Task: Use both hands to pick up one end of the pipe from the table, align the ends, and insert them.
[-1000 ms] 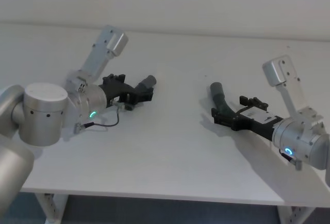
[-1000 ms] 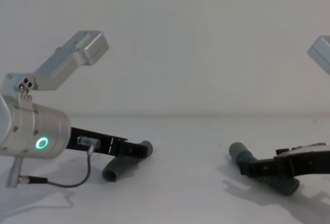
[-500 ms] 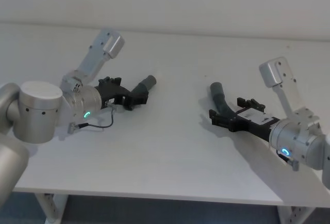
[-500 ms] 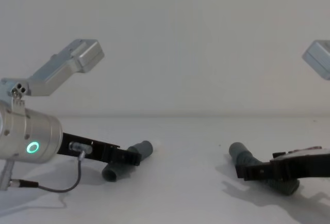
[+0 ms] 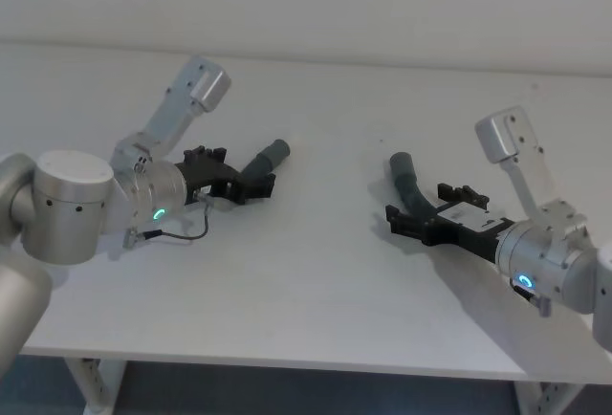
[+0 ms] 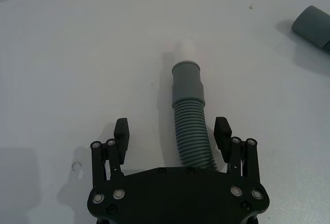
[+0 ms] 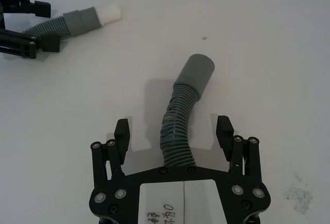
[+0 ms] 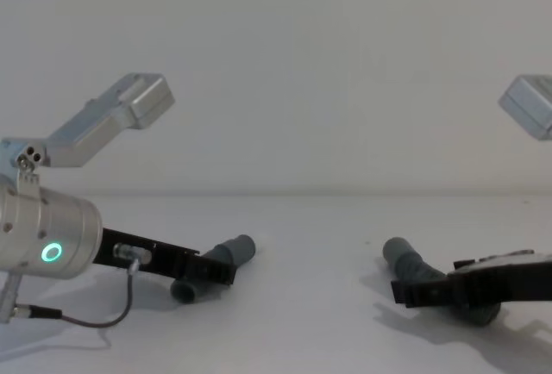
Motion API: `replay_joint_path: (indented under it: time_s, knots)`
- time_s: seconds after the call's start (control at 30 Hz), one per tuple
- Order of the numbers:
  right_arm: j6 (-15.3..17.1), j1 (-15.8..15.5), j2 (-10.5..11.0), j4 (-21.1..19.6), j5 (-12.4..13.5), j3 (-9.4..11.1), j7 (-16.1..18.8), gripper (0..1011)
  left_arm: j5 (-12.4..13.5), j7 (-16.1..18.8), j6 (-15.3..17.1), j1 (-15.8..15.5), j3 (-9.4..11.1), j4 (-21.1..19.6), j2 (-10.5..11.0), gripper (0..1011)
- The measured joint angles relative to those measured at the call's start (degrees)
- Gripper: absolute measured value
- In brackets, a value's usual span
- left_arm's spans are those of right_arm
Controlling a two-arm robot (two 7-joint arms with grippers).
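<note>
Both tools are shifted slightly leftward since a second ago. The left tool [image 6: 171, 127] is held wide open astride the ribbed body of the whitish-tipped hose [image 6: 188, 90], and the right tool [image 7: 172, 126] is spread wide over the plain-sleeved hose [image 7: 181, 115]. Both pieces are laid flat on the counter [image 5: 306, 272], well apart.

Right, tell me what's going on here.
The left end effector, black and two-fingered, is open astride the dark grey ribbed hose piece with the whitish tip. The right end effector is open astride the ribbed hose piece with the plain sleeve. Both pieces lie on the white table, not yet gripped.
</note>
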Motion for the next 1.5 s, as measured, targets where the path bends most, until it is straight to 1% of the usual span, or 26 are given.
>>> replay_joint_path:
  time_s: [0.6, 0.73, 0.77, 0.8, 0.83, 0.87, 0.93, 0.97, 1.03, 1.07, 1.1, 1.13, 1.17, 1.2, 1.23, 1.27, 1.3, 1.37, 1.4, 1.5]
  knots:
    - [0.4, 0.4, -0.5, 1.4, -0.7, 0.0, 0.4, 1000, 0.6, -1.3, -0.2, -0.1, 0.0, 0.8, 0.0, 1001]
    - [0.5, 0.5, -0.6, 1.6, -0.7, 0.0, 0.4, 938, 0.8, -1.4, -0.3, -0.1, -0.1, 0.8, 0.0, 932]
    - [0.5, 0.5, -0.6, 1.6, -0.7, 0.0, 0.4, 897, 0.8, -1.5, -0.3, -0.1, -0.1, 0.9, 0.0, 918]
    - [0.5, 0.5, -0.6, 1.7, -0.7, 0.0, 0.4, 886, 0.8, -1.5, -0.3, -0.1, -0.1, 0.9, -0.1, 890]
    - [0.5, 0.5, -0.6, 1.7, -0.8, 0.0, 0.4, 851, 0.8, -1.5, -0.3, -0.1, -0.1, 0.9, -0.1, 875]
    - [0.5, 0.5, -0.6, 1.7, -0.8, 0.0, 0.4, 815, 0.8, -1.5, -0.3, -0.1, -0.1, 0.9, -0.1, 827]
    - [0.5, 0.5, -0.6, 1.7, -0.8, 0.0, 0.4, 781, 0.8, -1.5, -0.3, -0.1, -0.1, 0.9, -0.1, 798]
    - [0.5, 0.5, -0.6, 1.8, -0.8, 0.0, 0.4, 725, 0.8, -1.5, -0.3, -0.1, -0.1, 0.9, -0.1, 759]
    - [0.5, 0.5, -0.6, 1.8, -0.8, 0.0, 0.5, 688, 0.8, -1.6, -0.4, -0.1, -0.2, 0.9, -0.1, 686]
    - [0.5, 0.5, -0.6, 1.8, -0.8, 0.0, 0.5, 667, 0.8, -1.6, -0.4, -0.1, -0.2, 0.9, -0.1, 671]
    - [0.5, 0.5, -0.6, 1.8, -0.8, 0.0, 0.5, 609, 0.8, -1.6, -0.4, -0.1, -0.2, 0.9, -0.1, 649]
    - [0.5, 0.5, -0.7, 1.8, -0.8, 0.0, 0.5, 587, 0.8, -1.6, -0.4, -0.1, -0.2, 0.9, -0.1, 632]
    - [0.6, 0.5, -0.7, 1.9, -0.8, 0.0, 0.5, 547, 0.8, -1.6, -0.4, 0.0, -0.2, 0.9, -0.1, 575]
    - [0.6, 0.5, -0.7, 1.9, -0.8, 0.0, 0.5, 547, 0.8, -1.6, -0.4, 0.0, -0.2, 0.9, -0.1, 564]
    - [0.6, 0.5, -0.7, 1.9, -0.8, 0.0, 0.5, 482, 0.8, -1.6, -0.4, 0.0, -0.2, 0.9, -0.1, 536]
    - [0.6, 0.5, -0.7, 1.9, -0.8, 0.0, 0.5, 482, 0.8, -1.6, -0.4, 0.0, -0.2, 0.9, -0.1, 484]
    - [0.6, 0.5, -0.7, 1.9, -0.8, 0.0, 0.5, 424, 0.8, -1.7, -0.4, 0.0, -0.2, 0.9, -0.1, 460]
    - [0.6, 0.5, -0.7, 1.9, -0.8, 0.0, 0.5, 366, 0.8, -1.7, -0.4, 0.0, -0.2, 0.9, -0.1, 427]
    - [0.6, 0.5, -0.7, 1.9, -0.8, 0.0, 0.5, 329, 0.8, -1.7, -0.4, 0.0, -0.2, 1.0, -0.2, 366]
    - [0.6, 0.5, -0.7, 1.9, -0.8, 0.0, 0.5, 316, 0.8, -1.7, -0.4, 0.0, -0.2, 1.0, -0.1, 336]
